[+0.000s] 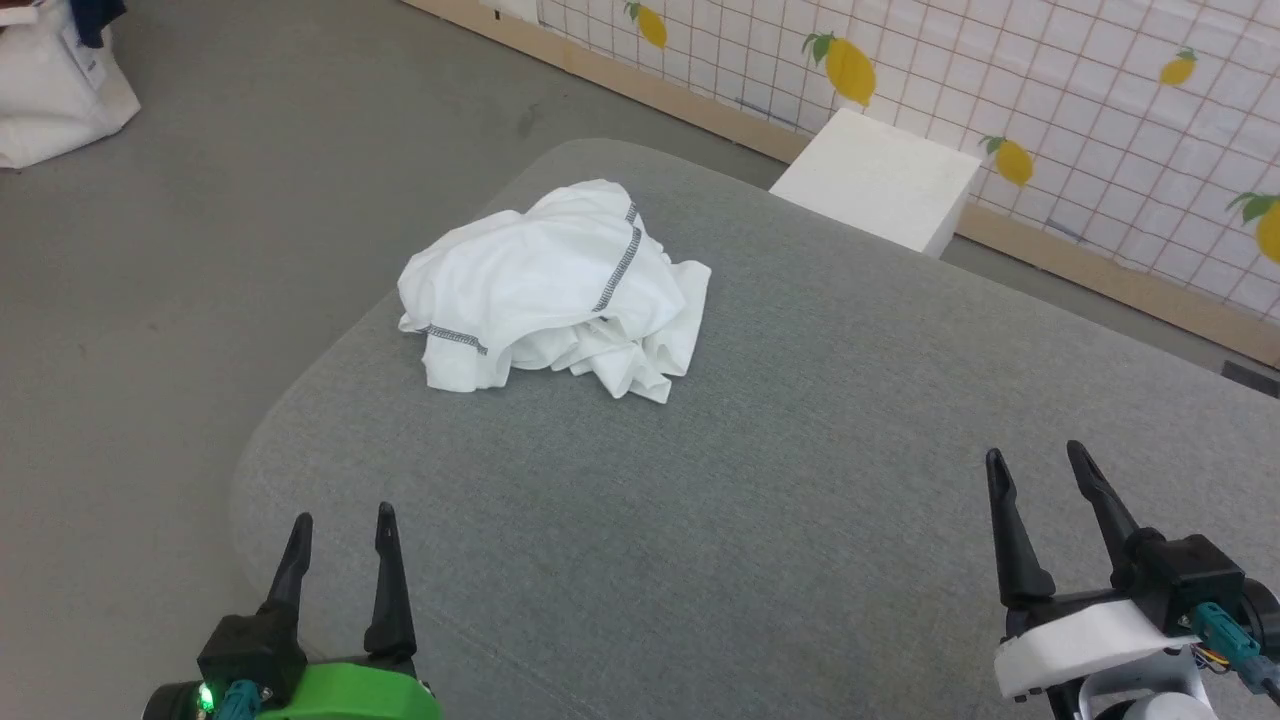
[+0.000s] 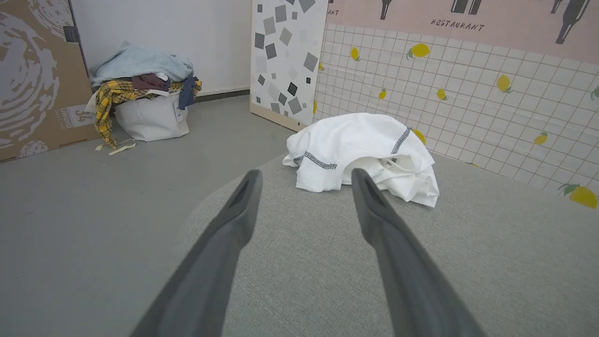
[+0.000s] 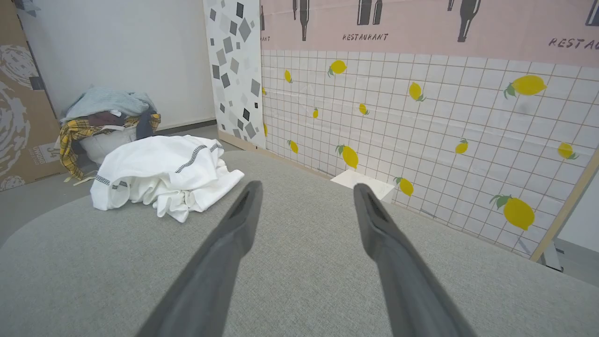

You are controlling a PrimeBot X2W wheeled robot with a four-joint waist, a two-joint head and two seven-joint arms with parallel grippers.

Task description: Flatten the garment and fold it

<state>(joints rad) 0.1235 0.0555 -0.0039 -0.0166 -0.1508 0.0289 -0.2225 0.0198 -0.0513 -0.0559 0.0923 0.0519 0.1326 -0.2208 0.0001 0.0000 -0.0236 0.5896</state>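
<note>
Work surface: a grey woven-fabric top (image 1: 780,500) with a rounded far-left corner, standing on a plain grey floor (image 1: 200,250). The garment (image 1: 555,285) lies in a crumpled white heap near that corner, dark zigzag seams showing, well apart from both grippers. Left gripper (image 1: 345,515) low at the near-left edge, fingers spread, holding nothing. Right gripper (image 1: 1037,453) at near right over the fabric top, fingers likewise spread and empty. Beyond the far edge a white box (image 1: 880,175) sits against a tiled wall printed with lemons (image 1: 1100,100); above the tiles runs a pink band lettered RESTAURANT (image 3: 421,23). Further left, a panel of grey squares (image 2: 285,56), a white bag (image 2: 149,117) heaped with mixed clothes, and a cardboard sheet (image 2: 32,79).
</note>
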